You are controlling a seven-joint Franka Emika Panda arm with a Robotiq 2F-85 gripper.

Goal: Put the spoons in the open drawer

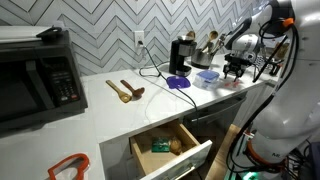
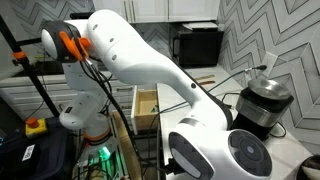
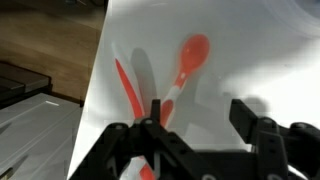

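Hovering low over the white bench [image 3: 265, 45], the gripper [image 3: 198, 118] has its fingers [image 3: 150, 122] apart with nothing between them, so I judge this to be the approach to a pick-up. In the wrist view the orange spoon [image 3: 192, 52] lies flat on the bench. Its bowl points to 12 o'clock and its pale handle runs down toward 7 o'clock, ending close by one finger rather than midway between the two. A red streak [image 3: 125, 88] at 10 o'clock of the spoon is another utensil.

In an exterior view the open drawer [image 1: 185, 160] sits below the bench edge, at about 7 o'clock from the gripper and well apart from it, with some things lying in its wood interior. Two wooden spoons [image 1: 125, 92] and a flat blue object [image 1: 178, 83] lie on the bench toward 9 o'clock, none in the drawer yet.

The next move, I reckon, calls for a small sideways shift to centre the handle, then a descent and a firm close before the carry to the drawer.

No brand or writing is legible, neither on the microwave [image 1: 35, 75] nor on the coffee machine [image 1: 182, 55].
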